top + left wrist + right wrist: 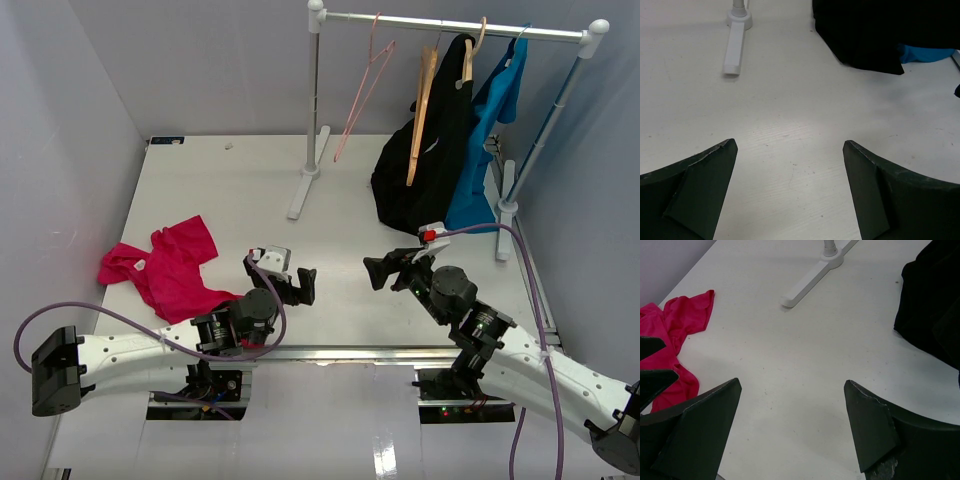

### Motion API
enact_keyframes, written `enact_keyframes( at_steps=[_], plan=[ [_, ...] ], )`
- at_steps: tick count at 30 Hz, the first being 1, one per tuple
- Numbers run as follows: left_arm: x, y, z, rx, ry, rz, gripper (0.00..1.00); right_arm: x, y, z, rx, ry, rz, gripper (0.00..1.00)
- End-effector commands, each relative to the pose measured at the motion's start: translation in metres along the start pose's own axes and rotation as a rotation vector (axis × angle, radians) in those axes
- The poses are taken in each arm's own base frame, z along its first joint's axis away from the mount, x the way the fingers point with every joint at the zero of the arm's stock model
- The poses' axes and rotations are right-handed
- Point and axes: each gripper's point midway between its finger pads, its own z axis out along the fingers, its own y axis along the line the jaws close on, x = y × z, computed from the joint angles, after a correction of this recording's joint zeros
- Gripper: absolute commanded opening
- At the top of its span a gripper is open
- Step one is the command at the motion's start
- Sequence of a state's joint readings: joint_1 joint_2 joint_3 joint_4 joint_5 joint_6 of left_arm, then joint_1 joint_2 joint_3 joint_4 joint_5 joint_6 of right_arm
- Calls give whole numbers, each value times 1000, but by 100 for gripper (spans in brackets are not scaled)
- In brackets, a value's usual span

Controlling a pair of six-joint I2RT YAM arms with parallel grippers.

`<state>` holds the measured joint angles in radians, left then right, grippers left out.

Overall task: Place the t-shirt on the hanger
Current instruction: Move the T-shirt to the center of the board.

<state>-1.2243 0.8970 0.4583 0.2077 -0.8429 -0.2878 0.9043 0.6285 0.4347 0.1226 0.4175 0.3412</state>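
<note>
lying crumpled on smooth white table (250, 190), magenta cloth t-shirt (165, 270); left gripper (790, 155), right gripper (792, 390) spread wide, empty.

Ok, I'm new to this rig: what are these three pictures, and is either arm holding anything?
The wide picture looks down on two robot arms bolted at the near edge of the table. The other two come from a camera on each wrist; the dark wedges are that arm's own fingers. The left gripper and right gripper are both open and hold nothing. The magenta t-shirt lies crumpled on the table, left side. At the back, a rack carries a bare wooden hanger, a pink hanger, a black garment and a blue shirt.
</note>
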Motion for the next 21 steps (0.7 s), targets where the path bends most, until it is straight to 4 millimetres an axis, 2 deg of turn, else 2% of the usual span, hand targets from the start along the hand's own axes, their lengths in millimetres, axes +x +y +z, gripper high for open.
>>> enact_keyframes(
  at_steps=[1,4,9,12,14,16,21],
  plan=[
    [-17,13,0,-103,-46,-68,98,-17,1,1,9,-59,46,90],
    [-17,38,-2,-253,-81,-167,97,-19,-3,-1,31,-72,49,90],
    [-16,95,4,-485,-84,-245,97,-17,-3,-1,29,-73,73,90],
    [-12,143,7,-602,-83,-349,97,-8,1,3,10,-58,89,90],
    [-6,169,0,-676,-77,-416,96,-2,2,7,7,-37,83,90],
    [7,203,-16,-811,-62,-456,95,2,4,10,10,-4,72,90],
    [34,247,-35,-944,-24,-583,93,8,2,14,52,71,55,90]
  ],
)
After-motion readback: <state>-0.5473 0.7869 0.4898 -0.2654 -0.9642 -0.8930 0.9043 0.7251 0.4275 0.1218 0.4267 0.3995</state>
